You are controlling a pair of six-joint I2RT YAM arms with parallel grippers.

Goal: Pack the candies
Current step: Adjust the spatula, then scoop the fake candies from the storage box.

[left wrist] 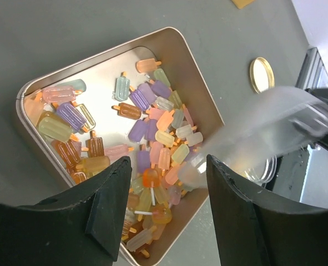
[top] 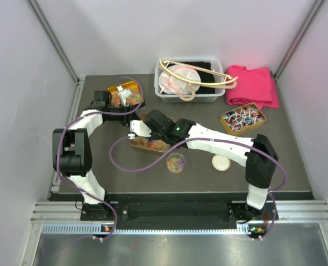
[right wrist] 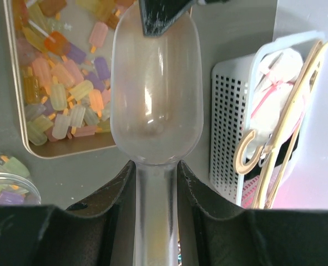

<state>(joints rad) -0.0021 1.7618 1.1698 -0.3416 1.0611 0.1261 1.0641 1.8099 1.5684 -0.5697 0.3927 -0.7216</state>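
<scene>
The candies [left wrist: 152, 138] are small translucent ice-lolly shapes in orange, yellow, pink and purple, heaped in a shallow gold tin [left wrist: 175, 34]. My left gripper [left wrist: 169, 210] hangs open over the tin's near corner, with nothing between its fingers. My right gripper [right wrist: 156, 183] is shut on the handle of a clear plastic scoop [right wrist: 155, 83]. The scoop's bowl is empty and hovers beside the tin's edge, its tip close to a left fingertip [right wrist: 161, 14]. A small round clear jar [top: 175, 163] with some candies in it stands just in front of the tin.
A white basket [top: 188, 80] with a hanger sits at the back, and a pink cloth [top: 252, 86] lies to its right. A tin of wrapped sweets [top: 242, 119] is at the right, another candy tin [top: 125, 91] at the back left. A round lid [top: 221, 163] lies near the jar.
</scene>
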